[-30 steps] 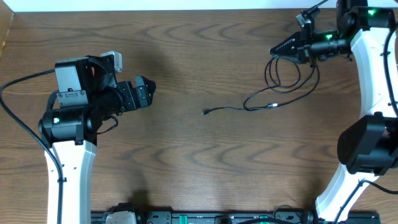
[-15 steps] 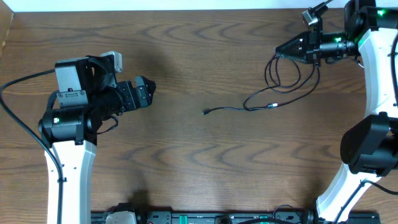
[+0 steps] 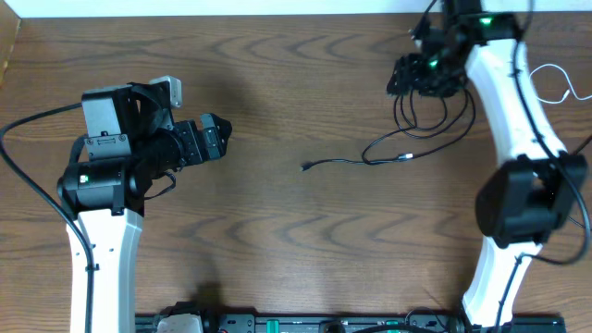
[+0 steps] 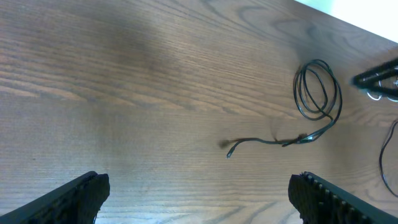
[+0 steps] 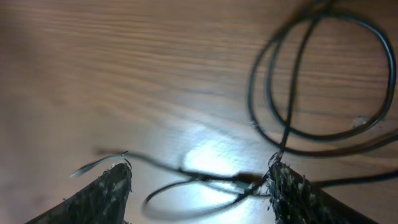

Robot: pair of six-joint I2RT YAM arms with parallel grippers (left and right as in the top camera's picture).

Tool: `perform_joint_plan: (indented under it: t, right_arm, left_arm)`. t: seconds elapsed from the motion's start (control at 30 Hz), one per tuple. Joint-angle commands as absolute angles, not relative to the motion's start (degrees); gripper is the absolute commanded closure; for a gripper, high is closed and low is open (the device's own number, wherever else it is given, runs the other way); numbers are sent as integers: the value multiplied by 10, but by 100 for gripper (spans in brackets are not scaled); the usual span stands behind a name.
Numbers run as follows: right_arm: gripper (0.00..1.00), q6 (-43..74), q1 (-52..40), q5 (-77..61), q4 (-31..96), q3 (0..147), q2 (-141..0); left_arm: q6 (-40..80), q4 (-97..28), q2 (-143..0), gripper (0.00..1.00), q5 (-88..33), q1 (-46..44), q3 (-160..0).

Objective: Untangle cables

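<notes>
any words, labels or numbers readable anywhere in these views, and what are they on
No text can be read in any view.
Small label on the left arm: markings too small to read.
Cables and table: no print visible.

The surface is warm brown with wavy wood grain. On it lies the thin black cable; right of that cable shows a white cable. The left arm and right arm are white with black joints. The left fingers are matte black.
</notes>
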State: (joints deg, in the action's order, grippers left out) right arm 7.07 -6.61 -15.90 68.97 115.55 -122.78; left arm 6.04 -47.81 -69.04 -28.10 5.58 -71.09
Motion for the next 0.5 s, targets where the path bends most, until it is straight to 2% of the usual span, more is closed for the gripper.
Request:
perform_joint_plan:
  t: [0.0, 0.23, 0.47]
  right_arm:
    - [33, 112, -74, -74, 676, 1151, -1277]
    - [33, 196, -67, -37, 617, 1151, -1339]
    - [36, 213, -47, -113, 561, 1151, -1392]
  left_arm:
    - [63, -480, -692, 2, -278, 58, -723]
    - [63, -480, -692, 2, -278, 58, -723]
    - [63, -480, -692, 2, -278, 58, -723]
